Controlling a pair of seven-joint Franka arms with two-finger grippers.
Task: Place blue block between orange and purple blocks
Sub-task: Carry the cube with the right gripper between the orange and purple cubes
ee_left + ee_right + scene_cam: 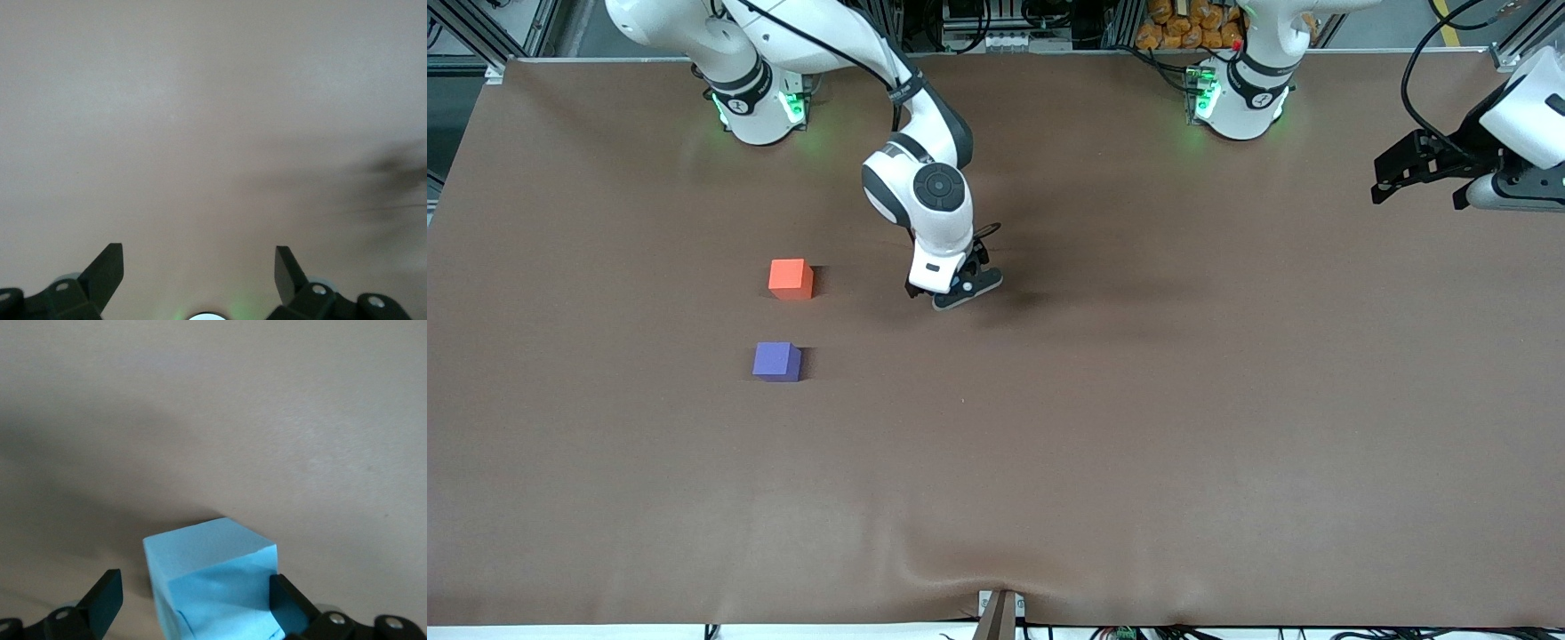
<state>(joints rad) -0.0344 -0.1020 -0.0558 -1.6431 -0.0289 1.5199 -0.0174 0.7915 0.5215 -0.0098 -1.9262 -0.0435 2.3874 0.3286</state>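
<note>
The right claw (951,293) is down at the brown tabletop (1138,400), about midway along it, reached there by the arm whose base stands at the right arm's end. In the front view the arm's wrist covers whatever lies under it, so the blue block cannot be seen there. The right wrist view shows the blue block (213,583) sitting on the tabletop between the two dark fingers (103,597), which stand apart. One finger looks to be just touching or almost touching a side face of the cube, while a visible gap remains at the other; whether there is real contact is hard to tell from this angle.

The orange block (791,278) rests on the tabletop toward the right arm's end, well apart from the right claw. The purple block (776,361) lies nearer the front camera than the orange one, with bare tabletop between the two.

The left claw (1423,169) waits in the air at the left arm's end of the tabletop. In the left wrist view its fingers (103,273) are spread wide with nothing between them.
</note>
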